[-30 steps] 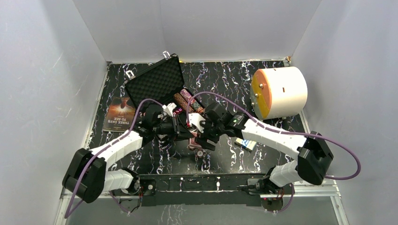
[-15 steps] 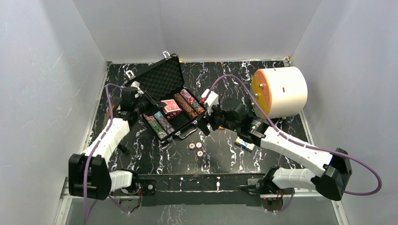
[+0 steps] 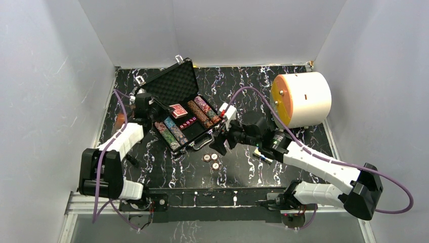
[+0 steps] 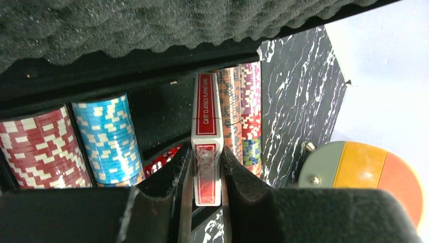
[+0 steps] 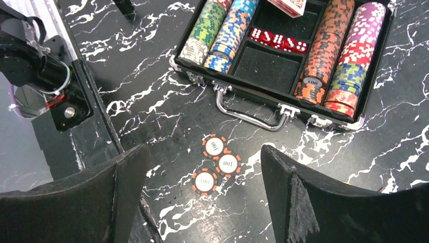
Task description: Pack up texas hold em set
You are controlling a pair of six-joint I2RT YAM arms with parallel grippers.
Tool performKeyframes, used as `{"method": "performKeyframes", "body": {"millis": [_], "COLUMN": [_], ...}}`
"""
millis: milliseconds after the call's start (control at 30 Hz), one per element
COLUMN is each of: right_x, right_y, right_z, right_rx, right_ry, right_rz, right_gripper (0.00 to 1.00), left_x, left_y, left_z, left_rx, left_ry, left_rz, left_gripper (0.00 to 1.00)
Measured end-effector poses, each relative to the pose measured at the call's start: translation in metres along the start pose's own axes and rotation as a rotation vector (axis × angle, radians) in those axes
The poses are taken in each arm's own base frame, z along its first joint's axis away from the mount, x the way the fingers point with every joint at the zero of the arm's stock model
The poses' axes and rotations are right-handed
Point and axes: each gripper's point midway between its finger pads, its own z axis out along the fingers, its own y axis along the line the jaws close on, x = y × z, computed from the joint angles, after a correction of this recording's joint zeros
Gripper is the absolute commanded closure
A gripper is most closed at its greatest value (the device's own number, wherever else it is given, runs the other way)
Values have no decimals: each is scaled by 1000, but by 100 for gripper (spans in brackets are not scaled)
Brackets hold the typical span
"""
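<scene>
**Case** (image 3: pixel 200 143): black, silver corners, on the worktop (image 3: pixel 243 86) left of centre. It is open, with the foam-lined lid (image 3: pixel 169 86) leaning back and the handle (image 5: pixel 248 117) facing the arms.

**Contents, left side:** two chip rows side by side. The left wrist view shows a red-and-white one (image 4: pixel 35 149) and a blue-and-white one (image 4: pixel 106 142).

**Contents, right side:** two more chip rows, touching. One is mostly orange (image 5: pixel 326 50); the other (image 5: pixel 354 55) is purple, red, green and yellow.

**Contents, middle:** red dice (image 5: pixel 278 40) in a line across a narrow slot between the chip pairs.

**Red deck** (image 4: pixel 206 147): boxed and held with a broad face up over the middle of the case, behind the dice. Whether it touches the case floor cannot be told.

**Left pincer** (image 4: pixel 206 177): clamped on the near end of the red deck, one pad on each broad face.

**Loose chips** (image 5: pixel 214 146): three, orange-and-black edged and marked 100. They lie flat in a touching cluster on the worktop, just in front of the handle and outside the case.

**Right pincer** (image 5: pixel 202 154): fingers spread wide with nothing between them, hanging above the loose chips and the case front.

**Blue deck** (image 3: pixel 266 156): on the worktop right of the case, partly hidden under the right arm.

**Cylinder** (image 3: pixel 303 98): white with an orange face, lying on its side at the far right, well apart from the case.
</scene>
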Motion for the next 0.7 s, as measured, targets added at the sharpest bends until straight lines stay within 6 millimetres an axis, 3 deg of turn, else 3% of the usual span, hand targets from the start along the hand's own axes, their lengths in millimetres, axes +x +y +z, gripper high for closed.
{"method": "performKeyframes", "body": {"millis": [267, 700], "right_x": [0, 5], "right_y": [2, 0], "right_z": [-2, 2], "right_rx": [-10, -6], "right_ry": [-8, 9], "right_rz": [-2, 0], "right_gripper": [11, 11], "left_x": [2, 8], "left_y": [7, 4], "left_z": [22, 20], "left_rx": [-5, 4], "left_ry": [-4, 7], "left_rz": [-41, -42], "left_gripper": [100, 100]}}
